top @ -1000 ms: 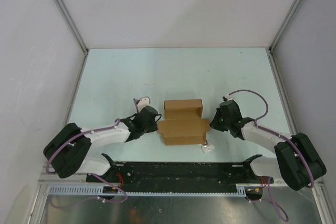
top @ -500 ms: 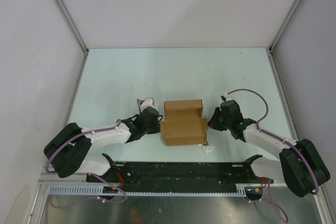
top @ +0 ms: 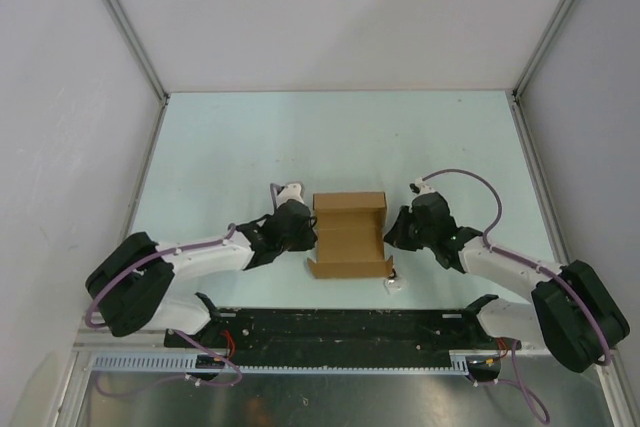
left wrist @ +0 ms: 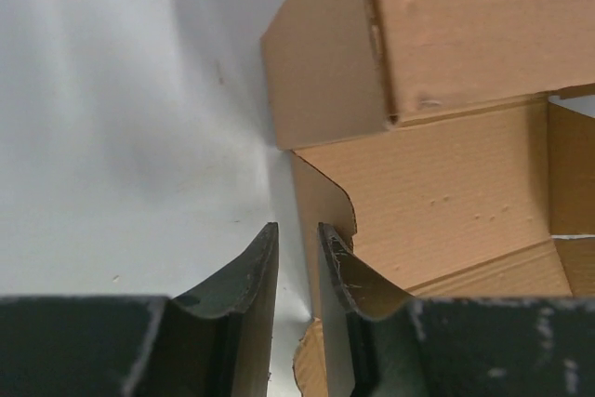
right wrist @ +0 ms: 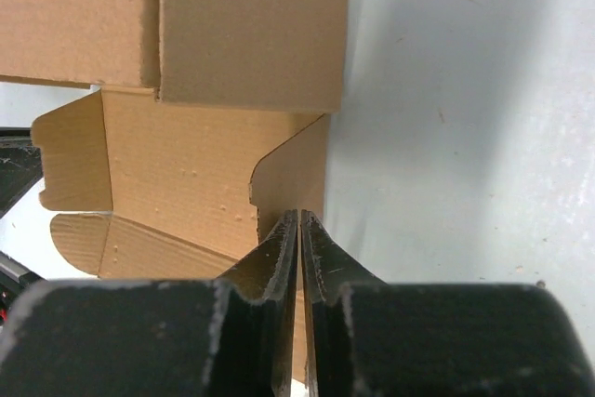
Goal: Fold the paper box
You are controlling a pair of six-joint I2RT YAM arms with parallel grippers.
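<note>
**Both of my end effectors at the side flaps of the half-folded box**

The paper box [top: 348,237] lies on the desk [top: 250,137], in its near half, midway between my two arms. Its far end is folded into a closed brown block. The part nearer my bases is an open stretch of corrugated card with a low front wall. The left side flap [left wrist: 321,197] and the right side flap [right wrist: 293,169] each stand upright along the box's edges.

My left end effector [left wrist: 297,244] sits at the box's left side, low over the desk. Its fingers [left wrist: 246,281] are a narrow slot apart. The rounded edge of the left flap runs down outside that slot, behind the finger on the box's side. Pale desk shows through part of the gap, so nothing is pinched there.

My right end effector [right wrist: 298,225] sits at the box's right side. Its fingers [right wrist: 265,267] are pressed together on the lower edge of the right flap, and only a hairline slit shows between them.

A small white object [top: 393,282] lies just beside the box's near right corner. A black rail [top: 350,327] crosses the desk's near edge, and white walls [top: 60,147] enclose the desk.
</note>
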